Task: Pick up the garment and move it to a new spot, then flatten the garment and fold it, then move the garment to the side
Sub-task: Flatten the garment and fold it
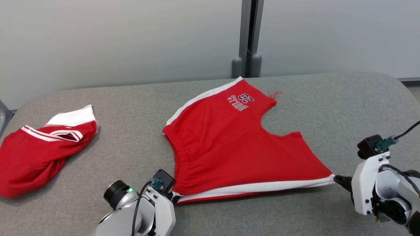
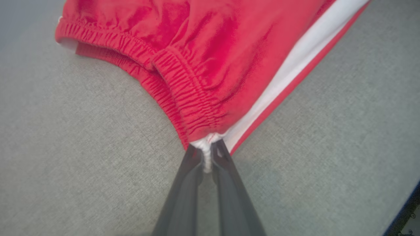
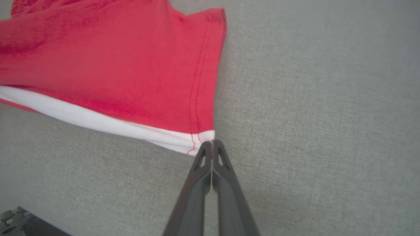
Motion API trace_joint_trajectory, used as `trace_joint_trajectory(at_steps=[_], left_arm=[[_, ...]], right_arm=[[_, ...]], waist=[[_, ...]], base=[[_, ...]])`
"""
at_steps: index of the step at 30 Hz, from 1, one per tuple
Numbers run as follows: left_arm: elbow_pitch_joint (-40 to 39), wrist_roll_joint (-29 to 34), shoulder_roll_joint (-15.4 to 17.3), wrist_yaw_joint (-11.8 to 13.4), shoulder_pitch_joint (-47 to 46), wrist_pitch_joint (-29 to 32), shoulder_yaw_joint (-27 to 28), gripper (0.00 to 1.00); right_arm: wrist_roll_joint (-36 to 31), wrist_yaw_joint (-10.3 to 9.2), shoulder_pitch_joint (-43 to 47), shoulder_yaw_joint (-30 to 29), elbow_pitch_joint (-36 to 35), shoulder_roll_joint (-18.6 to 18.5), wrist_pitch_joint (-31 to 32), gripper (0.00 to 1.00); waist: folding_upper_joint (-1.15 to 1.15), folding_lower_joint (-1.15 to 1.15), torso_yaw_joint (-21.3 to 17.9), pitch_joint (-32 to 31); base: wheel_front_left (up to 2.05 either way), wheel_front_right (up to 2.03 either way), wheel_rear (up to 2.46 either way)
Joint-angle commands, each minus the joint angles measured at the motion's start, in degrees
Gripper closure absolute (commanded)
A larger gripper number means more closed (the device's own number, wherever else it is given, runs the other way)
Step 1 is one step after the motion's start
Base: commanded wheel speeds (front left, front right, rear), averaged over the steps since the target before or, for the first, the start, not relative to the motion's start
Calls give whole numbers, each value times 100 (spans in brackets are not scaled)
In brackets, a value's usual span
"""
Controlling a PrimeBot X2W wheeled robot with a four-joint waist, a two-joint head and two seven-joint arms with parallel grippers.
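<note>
The garment [image 1: 229, 144] is red, with a white side stripe, a gathered elastic band and upside-down "BULLS 23" lettering. It lies spread on the grey table [image 1: 137, 108], and its near edge is stretched taut between my two grippers. My left gripper [image 1: 175, 196] is shut on the corner where the elastic band [image 2: 183, 88] meets the white stripe, with white fabric bunched between its fingertips [image 2: 207, 154]. My right gripper [image 1: 336, 179] is shut on the opposite near corner, pinching the stitched hem at the end of the white stripe [image 3: 183, 139].
A second red piece of clothing [image 1: 39, 150] with white and striped trim lies crumpled at the table's left end. A grey wall with a vertical post [image 1: 247, 39] stands behind the table. The rounded table edge [image 1: 403, 85] curves away at the far right.
</note>
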Motion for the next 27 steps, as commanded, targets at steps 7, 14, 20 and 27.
trace_joint_trajectory(at_steps=[7, 14, 20, 27], left_arm=[[-1028, -411, 665, 5, 418, 368, -182, 100], [-2002, -829, 1156, 5, 883, 740, -211, 100], [-2728, -949, 1568, 6, 1189, 1025, -221, 100], [-3351, -1124, 1821, 15, 1350, 1371, -191, 100]], right_arm=[[629, -7, 413, 181, -597, -657, 747, 100], [1155, -10, 731, 221, -1131, -1180, 1356, 100], [1475, -11, 996, 231, -1697, -1624, 1682, 100], [1715, -11, 1164, 78, -2142, -1900, 1545, 100]], waist=[[0, 0, 94, -261], [0, 0, 138, -345], [0, 0, 177, -379], [0, 0, 212, -325]], base=[[0, 0, 0], [0, 0, 0], [0, 0, 0], [0, 0, 0]])
